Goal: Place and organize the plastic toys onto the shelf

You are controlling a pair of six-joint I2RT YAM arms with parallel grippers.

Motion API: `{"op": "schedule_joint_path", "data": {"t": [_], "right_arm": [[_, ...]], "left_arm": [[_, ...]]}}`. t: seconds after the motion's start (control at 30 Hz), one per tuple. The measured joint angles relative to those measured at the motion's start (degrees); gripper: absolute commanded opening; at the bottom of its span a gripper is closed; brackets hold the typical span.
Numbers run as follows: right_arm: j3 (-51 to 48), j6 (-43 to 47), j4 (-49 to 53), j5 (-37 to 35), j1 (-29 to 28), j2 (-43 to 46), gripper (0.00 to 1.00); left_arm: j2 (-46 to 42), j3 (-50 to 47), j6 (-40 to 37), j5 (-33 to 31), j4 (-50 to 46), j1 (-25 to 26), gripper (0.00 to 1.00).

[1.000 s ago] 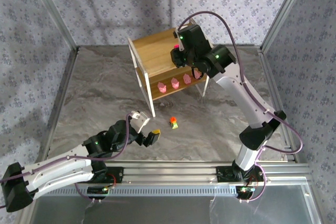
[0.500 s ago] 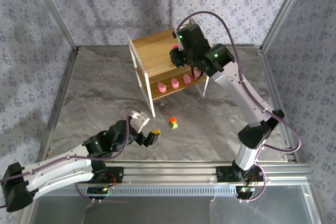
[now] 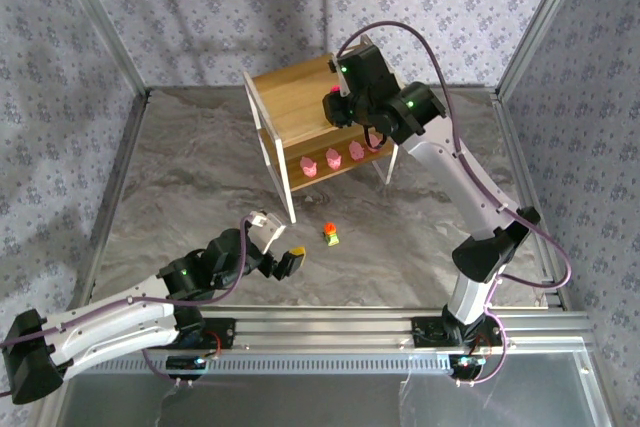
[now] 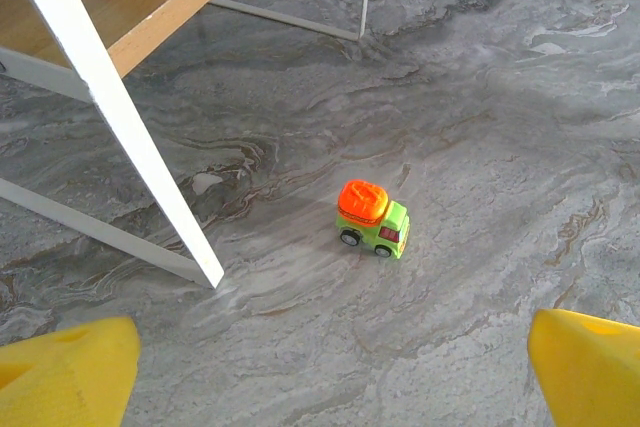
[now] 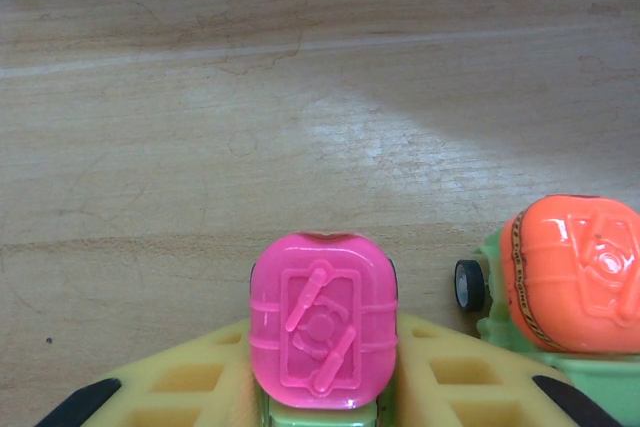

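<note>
Placing step: pink-topped truck stood near the middle of the shelf top beside an orange-topped truck, right fingers flanking it, clamped or loosened unclear; next probably called for left fingers, spread apart, to close on the stray truck mid-table.

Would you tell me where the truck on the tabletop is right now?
In the top view, the truck stands mid-table, just in front of the shelf, beyond and to the right of the open left pincer.
</note>
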State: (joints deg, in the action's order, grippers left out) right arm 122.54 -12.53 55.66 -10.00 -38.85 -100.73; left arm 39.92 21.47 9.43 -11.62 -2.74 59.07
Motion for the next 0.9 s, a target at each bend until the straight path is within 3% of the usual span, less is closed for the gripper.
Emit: {"op": "schedule_joint_path", "data": {"t": [0.9], "right_arm": [[1.70, 0.61, 0.85, 0.00, 0.15, -0.09, 0.42]], "left_arm": [[1.11, 0.00, 0.00, 0.02, 0.00, 0.00, 0.99]]}}
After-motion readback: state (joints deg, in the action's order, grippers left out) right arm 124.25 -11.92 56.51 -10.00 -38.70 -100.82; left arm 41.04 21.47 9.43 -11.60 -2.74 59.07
